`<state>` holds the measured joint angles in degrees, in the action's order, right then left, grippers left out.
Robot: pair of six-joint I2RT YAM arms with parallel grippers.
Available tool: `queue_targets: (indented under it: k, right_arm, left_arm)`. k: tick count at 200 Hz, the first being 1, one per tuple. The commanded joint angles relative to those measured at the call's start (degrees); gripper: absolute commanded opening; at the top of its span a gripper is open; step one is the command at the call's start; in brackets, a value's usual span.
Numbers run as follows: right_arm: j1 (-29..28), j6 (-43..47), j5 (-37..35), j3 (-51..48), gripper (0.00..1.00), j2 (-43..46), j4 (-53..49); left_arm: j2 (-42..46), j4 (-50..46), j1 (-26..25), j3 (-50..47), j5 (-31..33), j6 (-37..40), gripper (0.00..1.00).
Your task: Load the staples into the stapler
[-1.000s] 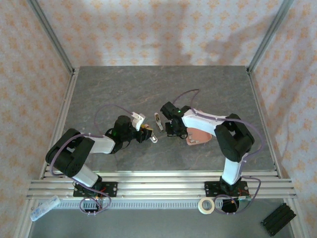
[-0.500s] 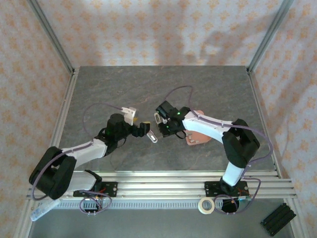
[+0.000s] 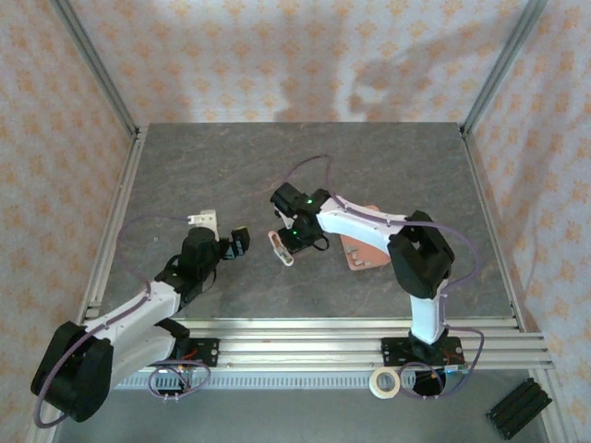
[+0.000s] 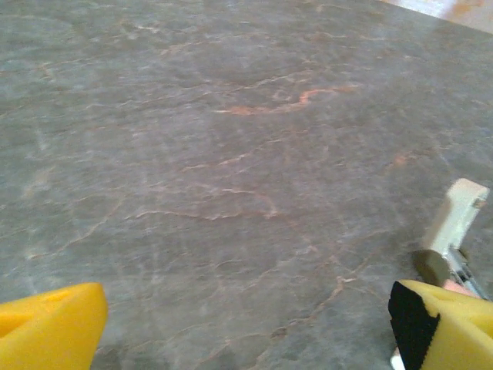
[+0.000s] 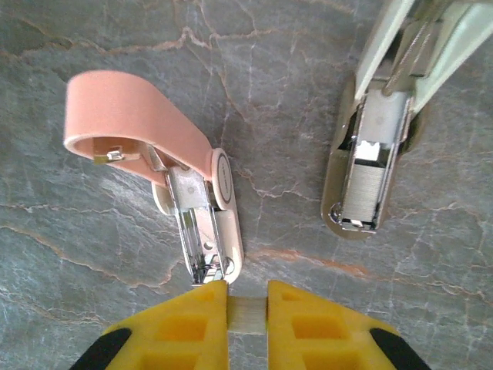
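The right arm's fingers point(image 5: 209, 312) are nearly closed, and the staples point(image 5: 246, 317), a short pale strip, are pinched between the 2 yellow tips. Just ahead of those tips the pink stapler point(image 5: 139, 116) lies on the grey tabletop point(image 5: 293, 54). Its lid is swung up and back, and its bare metal channel points at the fingers. I cannot tell whether the channel's near end touches a fingertip. Ahead and to the right of the same fingers lies a cream stapler point(image 5: 370, 169), also opened, apart from the pink one. A salmon-pink tray point(image 3: 369, 251) sits behind these fingers, under the arm.

The left arm's fingers point(image 4: 54, 324) are spread wide with nothing between them, well above bare tabletop. The cream stapler's tip point(image 4: 458, 212) shows just beyond the right-hand finger.
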<state>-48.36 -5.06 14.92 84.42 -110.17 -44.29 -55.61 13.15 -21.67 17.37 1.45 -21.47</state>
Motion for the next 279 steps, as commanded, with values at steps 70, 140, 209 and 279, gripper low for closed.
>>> queue_targets:
  k: [70, 140, 209, 279]
  right_arm:
    - [-1.9, 0.8, -1.3, 7.4, 0.16, -5.3, -7.8]
    - [-2.4, 0.0, 0.2, 8.6, 0.16, -7.5, -7.4]
    - [-2.9, -0.6, 0.5, 9.3, 0.16, -8.4, -7.3]
    - [-3.2, -0.1, -0.2, 10.3, 0.16, -9.8, -8.3]
  left_arm:
    - [1.5, -0.9, 0.7, -2.2, 4.7, -1.4, 0.95]
    - [3.2, -1.4, 0.9, -3.2, 5.3, -0.8, 0.95]
    - [3.0, -0.6, 1.1, -3.6, 4.9, -0.6, 0.95]
    - [3.0, -0.5, 1.2, -3.7, 4.8, -0.3, 0.95]
